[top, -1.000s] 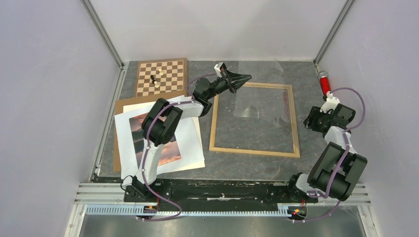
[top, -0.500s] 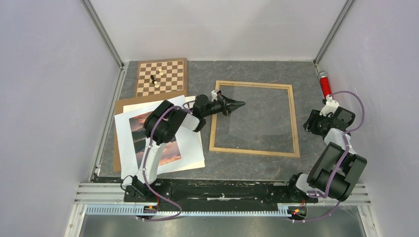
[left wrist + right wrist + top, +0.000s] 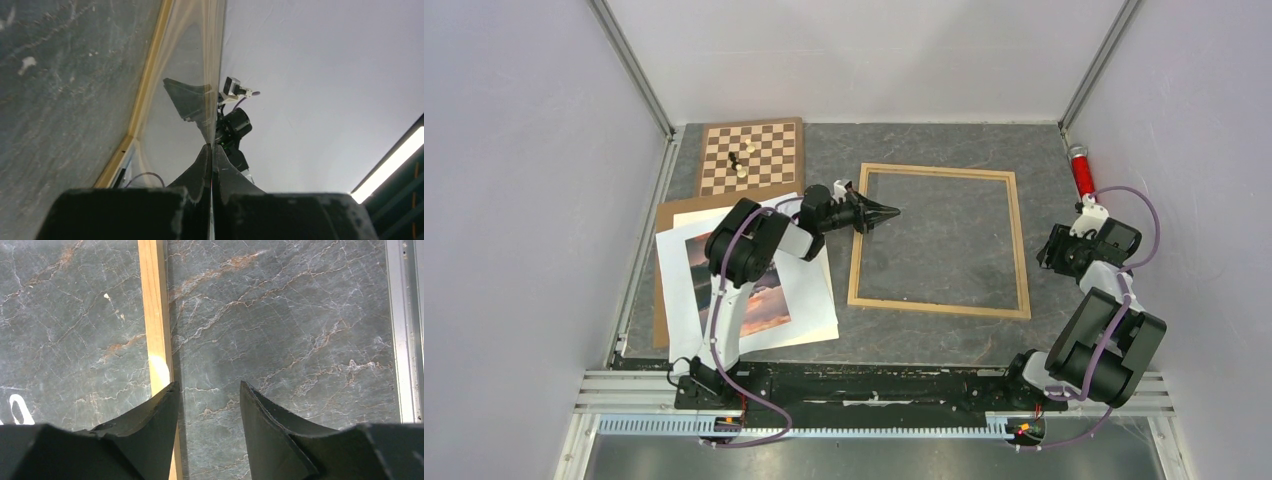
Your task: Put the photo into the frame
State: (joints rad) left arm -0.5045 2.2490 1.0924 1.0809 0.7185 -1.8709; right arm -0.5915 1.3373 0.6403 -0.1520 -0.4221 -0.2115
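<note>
Risk: L gripper (image 3: 879, 212) is pressed shut on the edge of a clear pane (image 3: 186, 52) by the frame (image 3: 939, 306) left rail. A sideways tug w/o release could skew or crack it, and the L arm could scuff the stack beneath. The photo (image 3: 769, 308) lies outside the frame, well left, on white sheets (image 3: 814, 300) over a brown backing board (image 3: 669, 212); R gripper (image 3: 207, 390) hangs half-spread, empty, just right of the right rail. Surface is a grey veined stone-look tabletop (image 3: 844, 145), w/ a chessboard (image 3: 752, 155) back left, pale walls around.
</note>
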